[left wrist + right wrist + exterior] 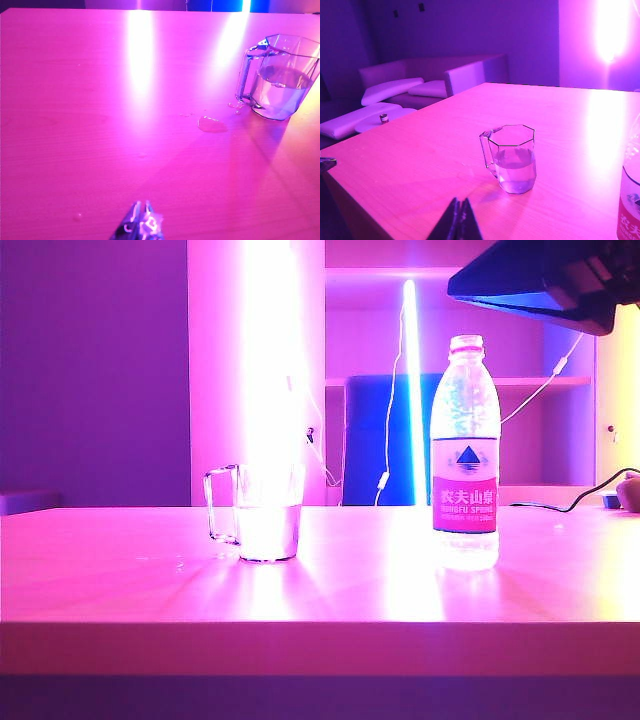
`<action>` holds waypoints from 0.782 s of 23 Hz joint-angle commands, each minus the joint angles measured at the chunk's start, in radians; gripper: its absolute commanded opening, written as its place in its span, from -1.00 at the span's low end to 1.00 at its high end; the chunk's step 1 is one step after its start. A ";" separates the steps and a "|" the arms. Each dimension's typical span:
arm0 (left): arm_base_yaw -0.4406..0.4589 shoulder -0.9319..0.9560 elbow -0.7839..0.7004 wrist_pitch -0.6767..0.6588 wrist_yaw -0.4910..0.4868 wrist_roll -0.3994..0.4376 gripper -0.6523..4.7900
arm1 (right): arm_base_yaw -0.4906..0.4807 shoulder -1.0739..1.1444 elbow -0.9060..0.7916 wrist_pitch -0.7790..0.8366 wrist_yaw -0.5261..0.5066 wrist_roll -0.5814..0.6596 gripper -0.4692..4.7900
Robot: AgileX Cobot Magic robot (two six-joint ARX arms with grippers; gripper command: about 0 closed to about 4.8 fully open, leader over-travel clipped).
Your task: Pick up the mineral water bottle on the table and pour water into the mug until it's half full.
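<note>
The mineral water bottle stands upright and uncapped on the right of the table, its red label facing the camera. One edge of the bottle also shows in the right wrist view. The clear mug stands to its left, roughly half full of water, handle pointing left. My right gripper is shut and empty, high above the table, with the mug ahead of it. My left gripper is shut and empty, low over the table, well away from the mug.
A small puddle and drops of water lie on the table beside the mug's handle. The right arm's dark body hangs above the bottle. A black cable runs along the far right edge. Sofas stand beyond the table.
</note>
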 commanded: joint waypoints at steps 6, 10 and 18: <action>0.000 0.001 0.002 0.003 0.005 0.001 -0.78 | -0.138 -0.248 0.003 -0.234 0.025 -0.214 -0.84; 0.000 0.001 0.002 0.003 0.005 0.001 -0.78 | -0.350 -0.486 0.002 -0.401 0.016 -0.205 -0.84; 0.000 0.001 0.002 0.003 0.005 0.001 -0.78 | -0.622 -0.727 -0.023 -0.667 -0.081 -0.136 -0.84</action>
